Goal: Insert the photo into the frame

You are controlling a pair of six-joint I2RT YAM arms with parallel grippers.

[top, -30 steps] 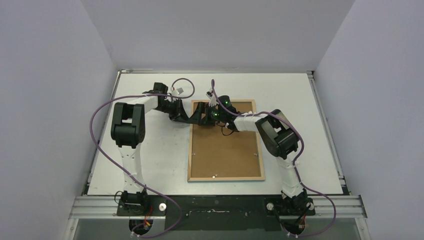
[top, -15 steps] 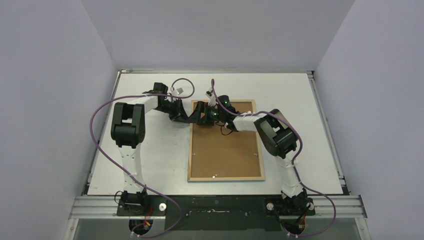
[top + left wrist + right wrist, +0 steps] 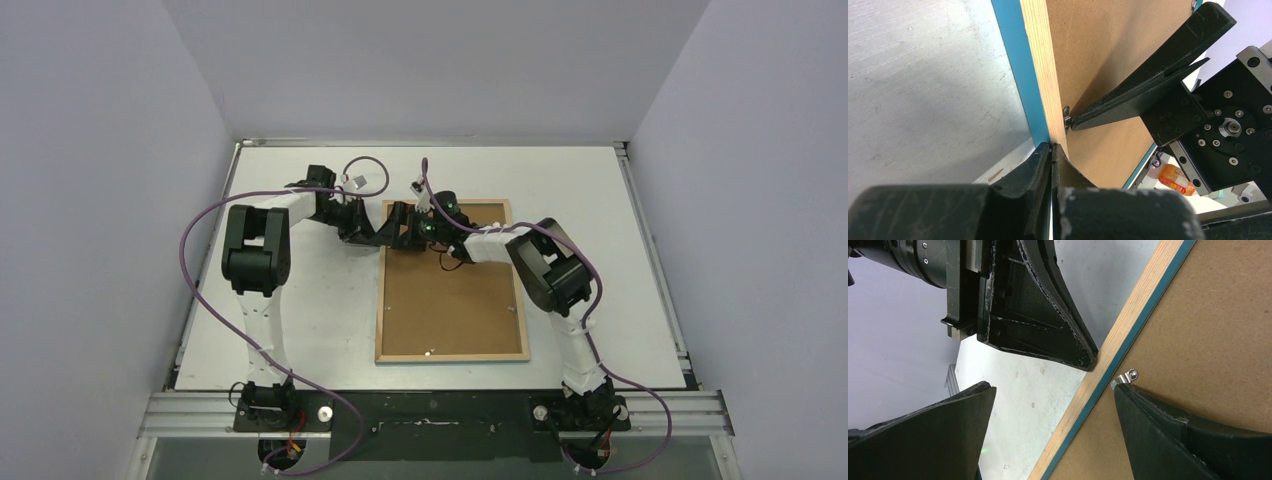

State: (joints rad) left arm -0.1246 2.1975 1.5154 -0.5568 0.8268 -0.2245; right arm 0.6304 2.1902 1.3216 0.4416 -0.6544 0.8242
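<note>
The frame [image 3: 381, 300] lies face down on the white table, its light wooden reverse up and a brown backing board [image 3: 450, 300] inside it. The blue side [image 3: 1010, 60] runs along the wooden rail [image 3: 1040, 60]. My left gripper [image 3: 1052, 146] is shut, its tips pressed against the rail's outer edge near the far left corner [image 3: 384, 236]. My right gripper [image 3: 1054, 387] is open and straddles that same rail [image 3: 1128, 315]. One of its fingertips [image 3: 1128, 397] touches a small metal clip [image 3: 1127, 376] on the backing board [image 3: 1213, 340]. The photo is hidden.
Purple cables [image 3: 200, 260] loop off both arms over both halves of the table. The table [image 3: 300, 330] has walls on three sides and a metal rail [image 3: 440, 410] along the near edge, where the arm bases are.
</note>
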